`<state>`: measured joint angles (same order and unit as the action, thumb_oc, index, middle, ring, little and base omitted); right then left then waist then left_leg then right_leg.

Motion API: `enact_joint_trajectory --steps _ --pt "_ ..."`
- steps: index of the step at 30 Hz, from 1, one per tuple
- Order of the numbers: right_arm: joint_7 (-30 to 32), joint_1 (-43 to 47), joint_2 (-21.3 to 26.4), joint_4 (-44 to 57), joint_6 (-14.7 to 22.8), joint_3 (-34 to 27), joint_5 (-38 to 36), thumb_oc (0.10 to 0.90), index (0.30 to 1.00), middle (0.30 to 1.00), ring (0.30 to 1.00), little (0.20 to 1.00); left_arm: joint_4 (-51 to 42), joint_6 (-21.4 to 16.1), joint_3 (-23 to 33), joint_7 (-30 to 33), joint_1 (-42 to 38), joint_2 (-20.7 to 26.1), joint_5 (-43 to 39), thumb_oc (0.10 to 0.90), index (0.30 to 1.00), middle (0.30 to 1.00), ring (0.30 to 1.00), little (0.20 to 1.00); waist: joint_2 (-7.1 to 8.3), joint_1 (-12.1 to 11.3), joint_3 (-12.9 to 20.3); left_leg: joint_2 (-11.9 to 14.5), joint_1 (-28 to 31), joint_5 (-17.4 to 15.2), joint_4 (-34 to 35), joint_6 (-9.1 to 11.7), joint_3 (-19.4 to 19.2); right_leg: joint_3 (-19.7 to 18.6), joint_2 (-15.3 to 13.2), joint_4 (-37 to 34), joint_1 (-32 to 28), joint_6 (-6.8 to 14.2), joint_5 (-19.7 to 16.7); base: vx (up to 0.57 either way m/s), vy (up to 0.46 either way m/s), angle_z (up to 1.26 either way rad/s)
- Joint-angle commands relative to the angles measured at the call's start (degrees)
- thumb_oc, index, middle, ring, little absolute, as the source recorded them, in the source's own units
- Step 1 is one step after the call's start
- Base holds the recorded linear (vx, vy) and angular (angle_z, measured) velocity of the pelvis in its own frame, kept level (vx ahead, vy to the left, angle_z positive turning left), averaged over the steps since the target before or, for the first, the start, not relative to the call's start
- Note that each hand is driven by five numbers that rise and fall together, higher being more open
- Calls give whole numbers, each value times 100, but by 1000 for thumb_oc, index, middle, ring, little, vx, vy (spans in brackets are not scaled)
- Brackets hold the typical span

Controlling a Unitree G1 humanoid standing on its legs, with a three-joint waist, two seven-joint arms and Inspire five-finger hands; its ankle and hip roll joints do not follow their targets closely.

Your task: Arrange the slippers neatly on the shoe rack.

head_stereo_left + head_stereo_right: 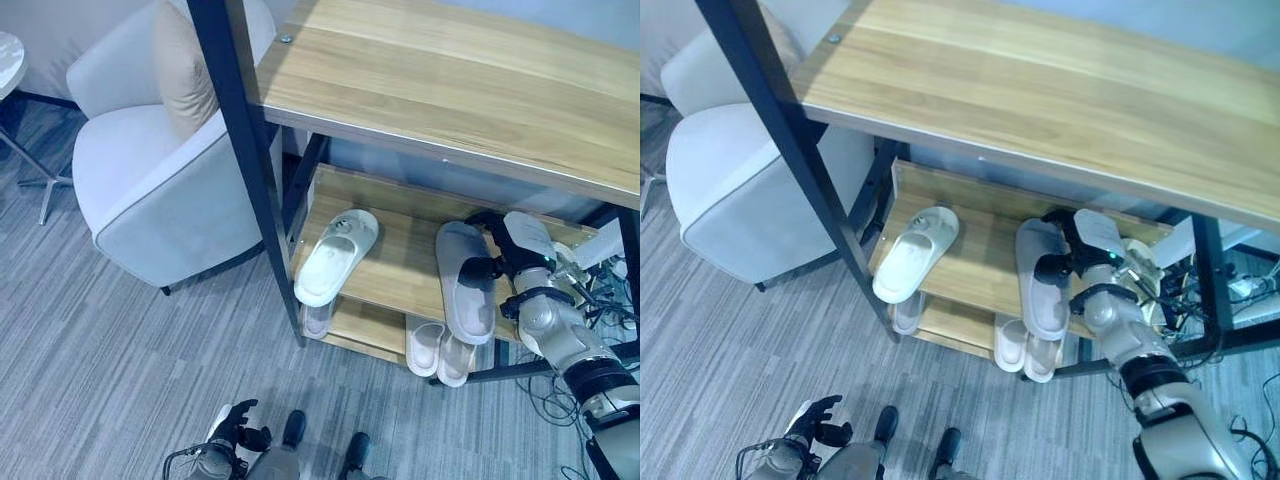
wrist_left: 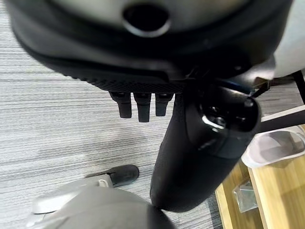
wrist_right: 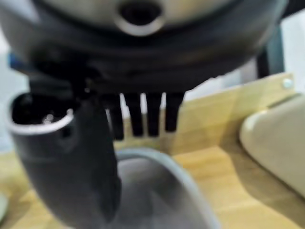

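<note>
The shoe rack (image 1: 420, 70) has light wood-grain shelves with a smooth matt finish on a dark metal frame. The slippers (image 1: 338, 255) look like smooth, matt moulded plastic or foam. The armchair (image 1: 150, 190) is cloth-covered. The floor (image 1: 100, 360) is ribbed grey carpet.

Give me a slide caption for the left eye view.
Right hand closes around a grey slipper on the shoe rack's middle shelf, beside a white slipper.
</note>
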<state>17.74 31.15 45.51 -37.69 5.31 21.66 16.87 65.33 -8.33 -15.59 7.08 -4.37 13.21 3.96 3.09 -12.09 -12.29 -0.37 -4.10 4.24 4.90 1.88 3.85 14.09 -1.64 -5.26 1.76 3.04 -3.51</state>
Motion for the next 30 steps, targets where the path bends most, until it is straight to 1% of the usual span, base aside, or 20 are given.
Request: enact_joint_trajectory --steps 1,2,6,8,9,11,12,13,16,17,19,22,25,26,29,30 --pt "445 443 195 410 110 -196 -60 400 300 300 300 300 378 62 -626 -3 278 -270 50 800 900 900 900 900 43 -141 358 -41 -313 88 10 336 -207 -168 -234 212 112 625 13 0 0 0" --pt "439 395 192 473 116 -227 -48 400 300 300 300 300 383 66 -612 -8 283 -270 64 800 900 900 900 900 42 -136 373 -42 -298 81 10 337 -210 -151 -237 210 94 624 16 31 6 -1" --pt "410 -131 279 1352 166 -664 110 400 300 300 300 300 394 103 -470 -61 326 -261 174 800 900 900 900 900 23 -58 462 -45 -164 18 10 338 -238 -150 -243 182 -21 627 39 21 2 0" --pt "398 -428 253 1764 211 -920 116 400 300 300 300 300 386 118 -417 -84 330 -257 220 800 900 900 900 900 11 -7 481 -38 -116 -7 10 336 -256 -154 -246 174 -52 628 43 0 0 0" --pt "397 -435 253 1769 209 -926 116 400 300 300 300 300 385 118 -421 -84 330 -255 220 800 900 900 900 900 12 -11 481 -38 -115 -8 10 336 -256 -155 -246 174 -53 628 43 0 0 0" --pt "366 -786 214 2281 270 -1224 131 400 300 300 300 300 376 137 -348 -118 338 -252 273 800 900 900 900 900 -15 47 503 -26 -64 -25 10 338 -287 -163 -247 164 -88 631 49 0 0 0" --pt "364 -927 173 2560 333 -1357 124 400 300 300 300 300 380 146 -307 -133 345 -257 301 800 900 900 900 900 -29 93 514 -18 -40 -38 10 337 -305 -176 -247 159 -102 632 51 32 -24 1" --pt "293 -1304 43 3119 427 -1625 80 400 300 300 300 300 361 159 -253 -156 352 -256 332 800 900 900 900 900 -55 147 538 -10 10 -60 10 336 -333 -187 -245 149 -134 634 50 0 0 0" --pt "112 -1816 -208 3931 635 -1967 -121 400 300 300 300 300 345 173 -165 -183 374 -267 393 800 900 900 900 900 -90 239 564 17 77 -81 10 340 -402 -224 -241 132 -179 630 49 1 -17 -6" --pt "24 -1937 -257 4126 696 -2017 -184 400 300 300 300 300 339 179 -131 -196 376 -273 421 800 900 900 900 900 -101 276 568 20 93 -83 10 342 -427 -235 -236 127 -190 629 48 -5 -22 -17" --pt "-220 -2258 -477 4536 864 -2115 -541 400 300 300 300 300 319 185 -99 -207 396 -283 446 800 900 900 900 900 -122 342 584 34 133 -92 10 342 -459 -281 -228 119 -213 623 45 -13 -24 -13" --pt "-666 -2691 -744 5039 1073 -2078 -1031 400 300 300 300 300 299 192 -26 -241 418 -305 479 800 900 900 900 900 -159 452 585 68 176 -94 10 350 -542 -336 -217 109 -224 616 26 -24 -35 -16" --pt "-1067 -3110 -934 5307 1177 -2017 -1370 400 300 300 300 300 293 176 32 -301 457 -329 502 800 900 900 900 900 -186 522 593 93 210 -98 10 354 -601 -387 -201 100 -242 610 19 -25 -21 -21" --pt "-1076 -3124 -936 5320 1172 -2024 -1375 400 300 300 300 300 292 175 30 -302 462 -327 503 800 900 900 900 900 -185 518 595 93 213 -99 10 354 -604 -390 -201 101 -243 610 20 -31 -16 -11" --pt "-1681 -3666 -1113 5488 1232 -1789 -1947 400 300 300 300 300 294 141 56 -353 477 -357 539 800 900 900 900 900 -225 630 569 123 214 -69 10 371 -665 -445 -177 116 -222 594 15 -52 -30 -6" --pt "-1689 -3671 -1112 5489 1233 -1791 -1955 400 300 300 300 300 294 140 56 -353 482 -356 540 800 900 900 900 900 -224 630 573 123 214 -69 10 371 -666 -445 -177 116 -222 593 15 -52 -23 -12"
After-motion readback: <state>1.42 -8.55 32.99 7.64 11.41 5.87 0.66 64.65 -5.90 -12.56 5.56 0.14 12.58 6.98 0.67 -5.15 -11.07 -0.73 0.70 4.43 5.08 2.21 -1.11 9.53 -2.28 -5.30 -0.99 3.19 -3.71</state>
